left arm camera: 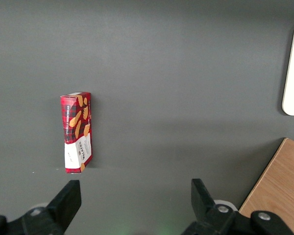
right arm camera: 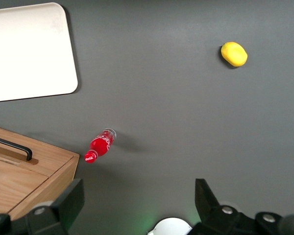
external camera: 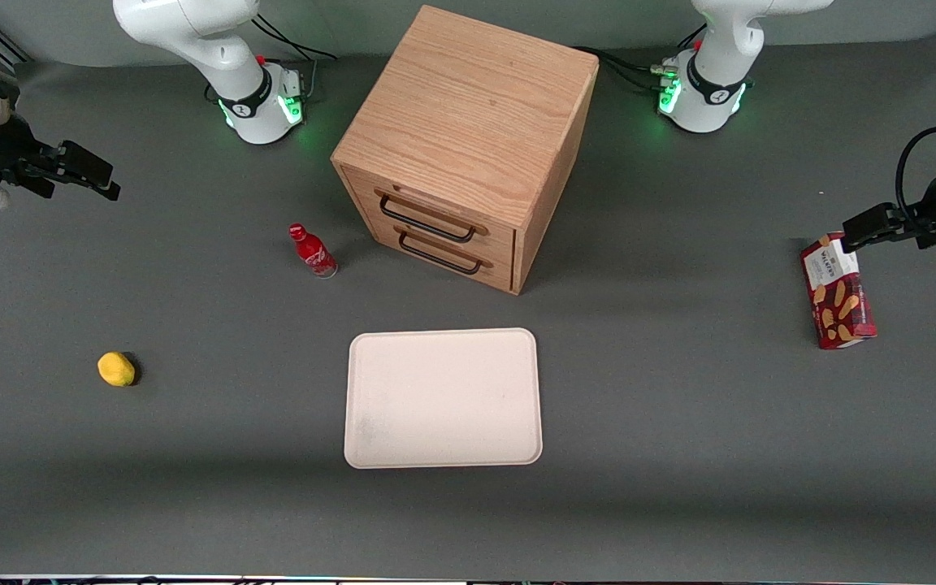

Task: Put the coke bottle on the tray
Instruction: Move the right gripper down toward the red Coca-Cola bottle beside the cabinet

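Observation:
The coke bottle (external camera: 314, 252), small and red with a red cap, stands upright on the grey table beside the drawer cabinet's front corner; it also shows in the right wrist view (right arm camera: 100, 146). The cream-white tray (external camera: 442, 398) lies flat and bare, nearer to the front camera than the cabinet, and part of the tray (right arm camera: 29, 49) appears in the wrist view. My right gripper (external camera: 82, 175) hovers high at the working arm's end of the table, well away from the bottle. The gripper (right arm camera: 137, 200) is open, with only table between its fingers.
A wooden cabinet (external camera: 468, 138) with two drawers, both shut, stands mid-table. A yellow lemon-like object (external camera: 116, 369) lies toward the working arm's end. A red biscuit box (external camera: 838, 292) lies toward the parked arm's end.

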